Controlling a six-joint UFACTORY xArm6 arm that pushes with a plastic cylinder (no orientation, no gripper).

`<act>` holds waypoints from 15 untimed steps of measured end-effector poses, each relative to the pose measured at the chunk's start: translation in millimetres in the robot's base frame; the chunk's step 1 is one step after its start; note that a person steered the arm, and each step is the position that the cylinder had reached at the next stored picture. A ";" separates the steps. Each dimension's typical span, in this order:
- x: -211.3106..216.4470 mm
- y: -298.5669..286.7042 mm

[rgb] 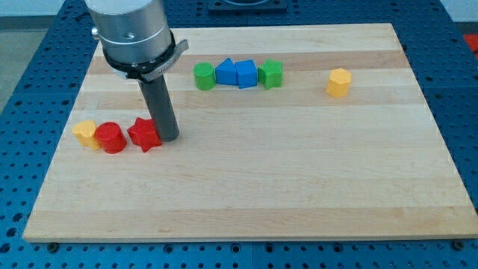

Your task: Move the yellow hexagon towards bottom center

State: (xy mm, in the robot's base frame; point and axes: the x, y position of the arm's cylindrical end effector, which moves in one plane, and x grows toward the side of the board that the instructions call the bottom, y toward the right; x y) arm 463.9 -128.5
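Note:
The yellow hexagon [338, 82] stands alone near the view's upper right of the wooden board [299, 179]. My dark rod comes down at the view's left, and my tip [168, 137] rests on the board just right of a red star block [144, 134], touching or nearly touching it. The tip is far to the left of the yellow hexagon, with the row of green and blue blocks between them.
A red cylinder [112, 137] and a yellow heart-shaped block [86, 133] lie left of the red star. At the view's top sits a row: green block [204, 76], blue block [225, 72], blue block [246, 74], green block [270, 74].

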 end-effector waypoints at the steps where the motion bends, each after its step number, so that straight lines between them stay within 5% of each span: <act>1: 0.0 -13.6; 2: 3.9 0.2; 5: 95.1 325.0; 6: 64.2 425.9; 7: -3.6 468.1; 9: -178.6 468.3; 13: -131.7 402.1; 14: -189.4 415.7; 15: -202.6 384.0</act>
State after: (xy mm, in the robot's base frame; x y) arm 261.3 255.5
